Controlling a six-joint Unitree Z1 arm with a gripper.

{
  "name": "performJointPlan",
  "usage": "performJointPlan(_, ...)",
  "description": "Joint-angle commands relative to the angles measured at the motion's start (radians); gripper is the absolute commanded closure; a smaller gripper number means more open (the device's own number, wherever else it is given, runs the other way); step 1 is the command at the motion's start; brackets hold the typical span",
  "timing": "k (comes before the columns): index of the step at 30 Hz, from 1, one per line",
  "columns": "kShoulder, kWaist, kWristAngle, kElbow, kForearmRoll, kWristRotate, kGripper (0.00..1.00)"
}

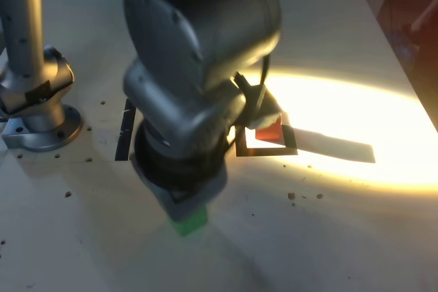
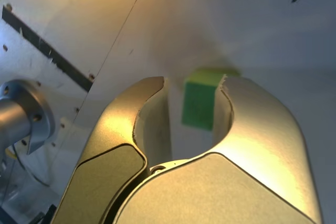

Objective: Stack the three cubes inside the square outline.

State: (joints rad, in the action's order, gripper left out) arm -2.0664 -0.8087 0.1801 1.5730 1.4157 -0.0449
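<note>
The green cube (image 2: 200,104) sits on the table below the gripper (image 2: 193,85) fingers, touching neither. Bare table (image 1: 328,237) lies open around it. In the exterior view, the arm's base (image 1: 37,111) stands at the left, and the red cube (image 1: 269,129) occupies the square outline (image 1: 291,148).

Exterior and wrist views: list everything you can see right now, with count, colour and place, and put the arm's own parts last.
red cube: 1, red, inside the square outline.
green cube: 1, green, on the table below the gripper jaws, neither jaw against it.
yellow cube: none visible.
square outline: 1, black, mid-table in the lit patch.
tape strip: 1, black, between the metal base and the arm.
metal base: 1, grey, at the exterior view's left.
table: 1, pale wood, with specks.
arm: 1, grey.
gripper: 1, open above the green cube.
</note>
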Motion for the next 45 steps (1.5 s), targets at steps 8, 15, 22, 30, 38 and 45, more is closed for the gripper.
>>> performJointPlan(8,0.13,0.002,-0.042,-0.133,-0.042,-0.006,0.01)
performJointPlan(15,0.187,0.002,-0.073,-0.204,-0.176,-0.032,0.01)
performJointPlan(22,0.149,0.012,-0.102,-0.233,-0.235,-0.055,0.01)
performJointPlan(30,0.064,0.052,-0.102,-0.234,-0.285,-0.093,0.09)
performJointPlan(38,0.043,0.078,-0.091,-0.263,-0.354,-0.105,0.33)
performJointPlan(45,0.047,0.079,-0.092,-0.274,-0.358,-0.107,0.61)
